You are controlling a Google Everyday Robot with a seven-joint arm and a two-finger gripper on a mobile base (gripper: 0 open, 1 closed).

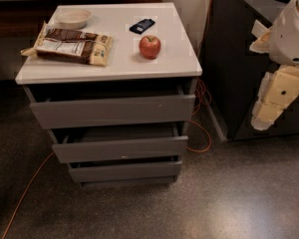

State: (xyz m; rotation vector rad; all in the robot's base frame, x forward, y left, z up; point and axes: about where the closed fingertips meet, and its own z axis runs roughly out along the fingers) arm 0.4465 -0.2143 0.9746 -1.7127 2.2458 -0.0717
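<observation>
My gripper, cream-coloured, hangs from the white arm at the right edge of the view. It is well to the right of a grey drawer cabinet and beside a dark unit. It holds nothing that I can see. On the cabinet's white top lie a red apple, a brown-and-cream snack bag, a white bowl and a small dark blue packet. The apple is the item nearest the gripper. All three drawers stand slightly ajar.
A dark unit stands right of the cabinet, behind the arm. An orange cable runs along the floor behind and beside the cabinet. Speckled floor lies in front.
</observation>
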